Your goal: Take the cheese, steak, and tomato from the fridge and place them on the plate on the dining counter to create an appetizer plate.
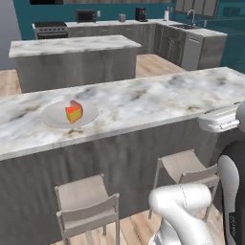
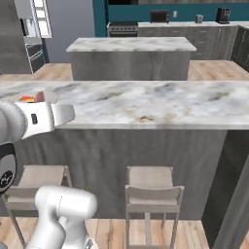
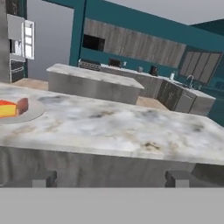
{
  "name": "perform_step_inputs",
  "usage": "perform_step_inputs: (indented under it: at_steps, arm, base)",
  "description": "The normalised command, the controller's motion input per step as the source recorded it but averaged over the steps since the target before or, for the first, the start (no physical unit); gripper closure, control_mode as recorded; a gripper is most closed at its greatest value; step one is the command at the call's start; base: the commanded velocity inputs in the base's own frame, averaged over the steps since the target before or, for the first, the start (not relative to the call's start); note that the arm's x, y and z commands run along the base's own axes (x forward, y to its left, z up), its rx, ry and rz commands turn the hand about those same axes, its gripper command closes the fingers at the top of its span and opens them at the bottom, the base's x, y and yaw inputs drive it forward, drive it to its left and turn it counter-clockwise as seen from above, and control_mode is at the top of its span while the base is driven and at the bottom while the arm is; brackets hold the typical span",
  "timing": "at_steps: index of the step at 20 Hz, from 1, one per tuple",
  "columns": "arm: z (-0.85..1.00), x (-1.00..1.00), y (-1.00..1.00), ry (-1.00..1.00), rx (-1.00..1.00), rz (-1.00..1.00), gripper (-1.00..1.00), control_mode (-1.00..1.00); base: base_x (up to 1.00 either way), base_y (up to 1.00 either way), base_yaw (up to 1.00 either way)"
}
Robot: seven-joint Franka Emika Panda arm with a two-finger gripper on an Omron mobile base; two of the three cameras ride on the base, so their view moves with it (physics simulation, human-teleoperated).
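We've got the plate (image 1: 52,119) on the dining counter (image 1: 143,100), toward its left end. The cheese (image 1: 73,114) sits on it, with the steak (image 3: 22,106) touching the wedge. Fridge (image 3: 19,43) stands open far left. Our gripper (image 3: 109,178) has its tips spread wide apart, holding nothing, level with the counter edge.

White rounded arm (image 1: 184,203), dark joints, glossy shell.
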Motion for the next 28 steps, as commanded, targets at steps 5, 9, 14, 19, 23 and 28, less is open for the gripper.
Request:
perform_step_inputs:
  at_steps: [5, 9, 14, 19, 23, 28]
  arm:
    - [0.00, 0.00, 0.00, 0.00, 0.00, 0.00, -1.00, 1.00]
    - [0.00, 0.00, 0.00, 0.00, 0.00, 0.00, -1.00, 1.00]
    - [0.00, 0.00, 0.00, 0.00, 0.00, 0.00, -1.00, 1.00]
    - [0.00, 0.00, 0.00, 0.00, 0.00, 0.00, -1.00, 1.00]
    - [0.00, 0.00, 0.00, 0.00, 0.00, 0.00, -1.00, 1.00]
    - [0.00, 0.00, 0.00, 0.00, 0.00, 0.00, -1.00, 1.00]
  base:
    - [0.00, -1.00, -0.15]
    - [-0.01, -1.00, -0.20]
    - [-0.07, -1.00, -0.25]
    - [-0.03, -1.00, -0.28]
    - [0.00, -1.00, -0.27]
    - [0.00, -1.00, -0.25]
